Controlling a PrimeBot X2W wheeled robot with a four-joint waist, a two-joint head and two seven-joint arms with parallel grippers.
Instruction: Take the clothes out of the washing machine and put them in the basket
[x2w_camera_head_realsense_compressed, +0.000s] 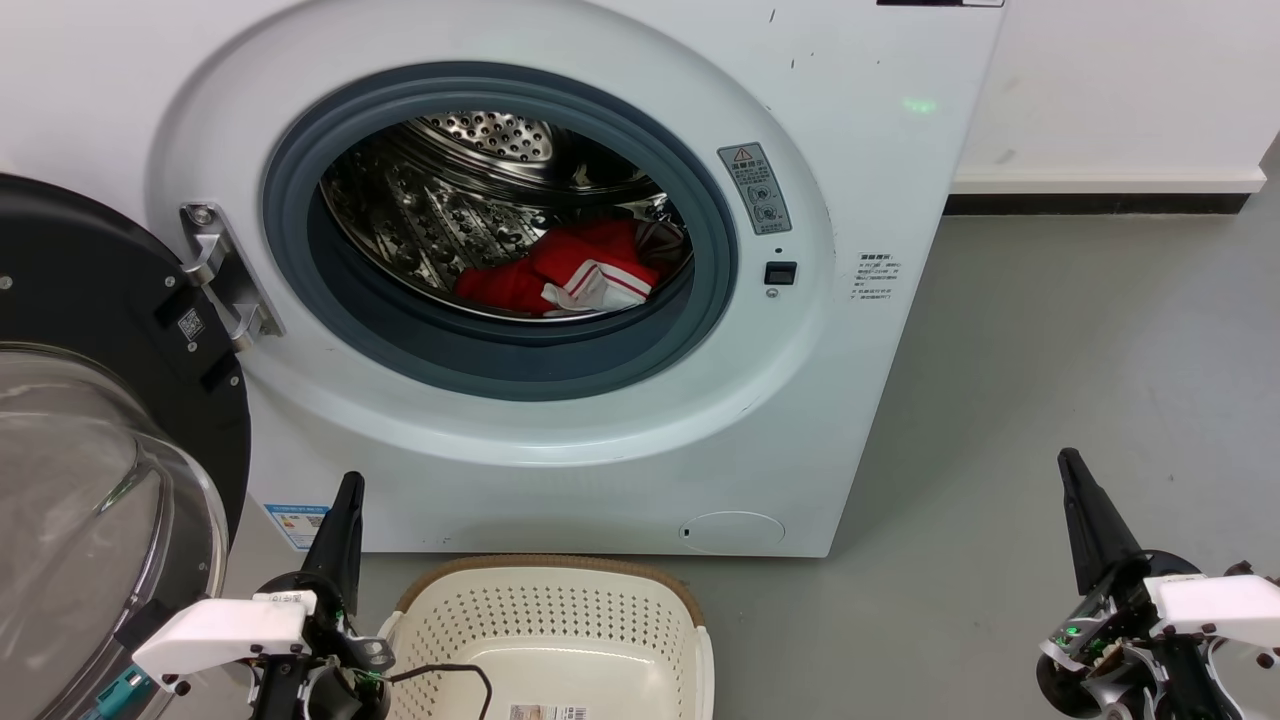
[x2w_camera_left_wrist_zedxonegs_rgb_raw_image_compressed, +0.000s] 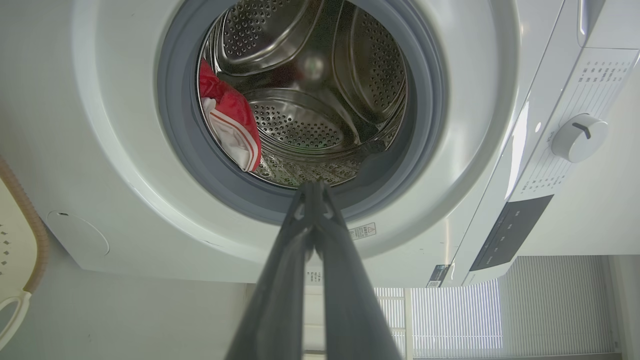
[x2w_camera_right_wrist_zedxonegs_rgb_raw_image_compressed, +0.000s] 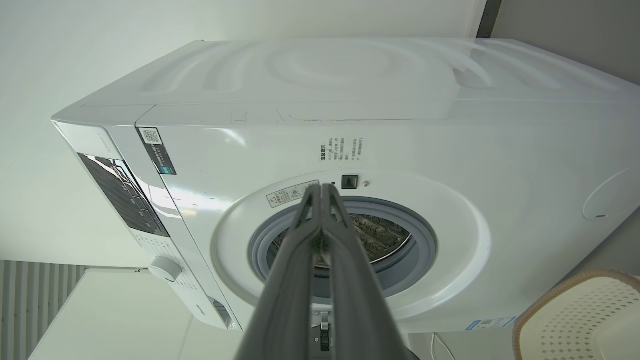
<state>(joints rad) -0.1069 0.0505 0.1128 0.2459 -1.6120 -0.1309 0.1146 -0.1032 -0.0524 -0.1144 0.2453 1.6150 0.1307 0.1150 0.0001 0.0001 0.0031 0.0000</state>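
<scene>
Both arms sit low at the bottom corners of the head view, pale wrists near the frame edge and long dark fingers pointing up toward the machine. The left pincer (x2w_camera_head_realsense_compressed: 349, 484) stands just left of the cream perforated plastic laundry basket with its brown woven-look rim (x2w_camera_head_realsense_compressed: 545, 564). Its two fingers are pressed together along their length and hold nothing. In the left wrist view, the same pincer (x2w_camera_left_wrist_zedxonegs_rgb_raw_image_compressed: 313, 185) aims at the lower edge of the grey rubber ring. The right pincer (x2w_camera_head_realsense_compressed: 1068, 460) is well off to the right over the grey floor (x2w_camera_head_realsense_compressed: 1050, 340), likewise closed to a narrow point and empty. Its own view shows the tips (x2w_camera_right_wrist_zedxonegs_rgb_raw_image_compressed: 322, 187) lined up with the port.

The red thin-fabric sports garments with white and red striped trim (x2w_camera_head_realsense_compressed: 572, 272) lie in a heap at the bottom of the perforated steel drum, inside the large white front-loading washing machine (x2w_camera_head_realsense_compressed: 860, 150). They are above and well apart from both pincers. The round black-rimmed glass door (x2w_camera_head_realsense_compressed: 90, 290) hangs open at the left. The basket stands on the floor in front of the machine, below the port.
</scene>
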